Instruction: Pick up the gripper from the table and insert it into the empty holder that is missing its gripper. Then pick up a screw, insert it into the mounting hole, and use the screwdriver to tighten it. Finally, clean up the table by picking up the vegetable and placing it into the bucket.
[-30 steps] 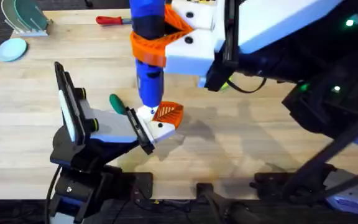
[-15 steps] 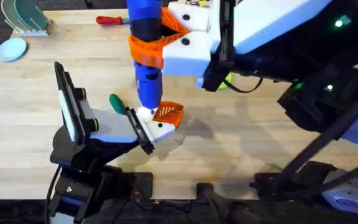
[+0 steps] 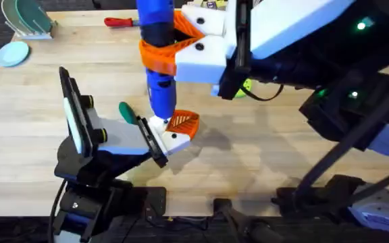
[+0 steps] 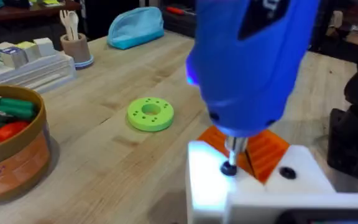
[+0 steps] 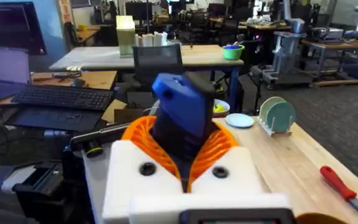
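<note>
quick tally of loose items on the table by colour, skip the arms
Blue: at least 3, screwdriver, pouch, plate
Orange: 2, gripper, bucket
Green: 2, vegetable, lime disc
Red: 1, red-handled tool
Total: more than 7

Screwdriver: blue, upright, bit down on a dark screw in the holder
Holder: white block
Gripper: orange ribbed wedge seated in the holder
Vegetable: dark green oval lying on the table
Bucket: orange-brown, holding green and red pieces
</note>
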